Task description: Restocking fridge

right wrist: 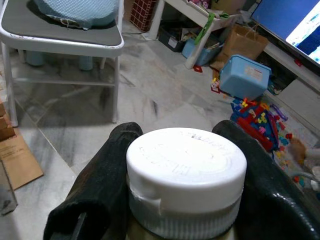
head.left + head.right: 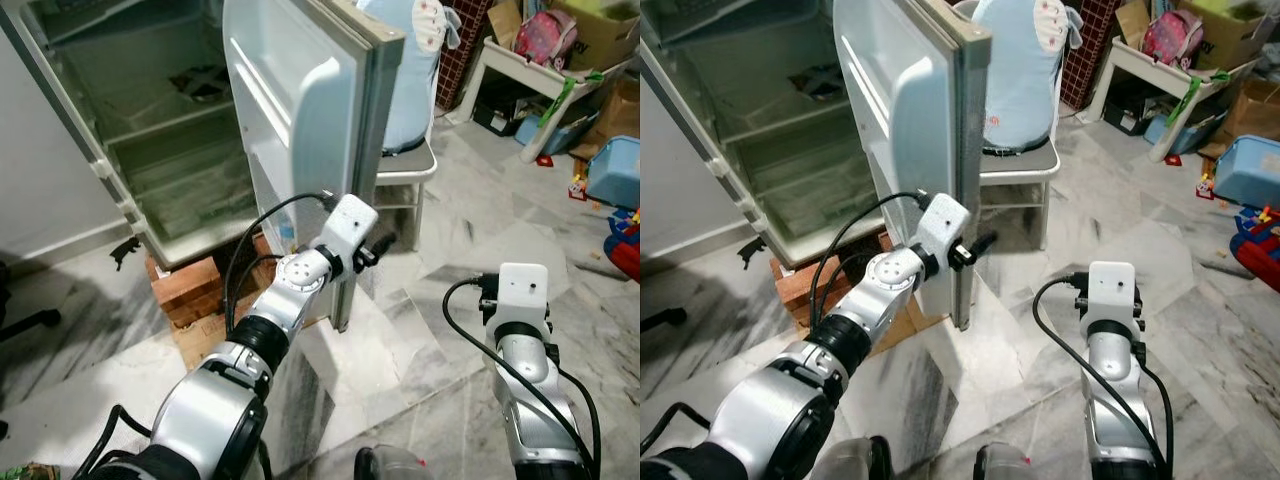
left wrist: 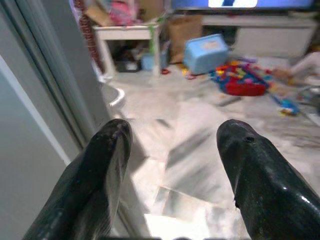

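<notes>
Beside the fridge door (image 2: 300, 130) of smooth, faintly glossy plastic lies polished marble floor (image 2: 450, 250); under the fridge, rough bricks (image 2: 185, 290), possibly wood.

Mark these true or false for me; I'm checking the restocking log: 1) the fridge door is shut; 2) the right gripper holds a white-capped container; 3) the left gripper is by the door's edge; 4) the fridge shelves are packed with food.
1) False: the white fridge door stands open.
2) True: the right gripper is shut on a container with a round white screw cap.
3) True: the left gripper sits open at the door's outer edge.
4) False: the clear fridge shelves look nearly bare.
</notes>
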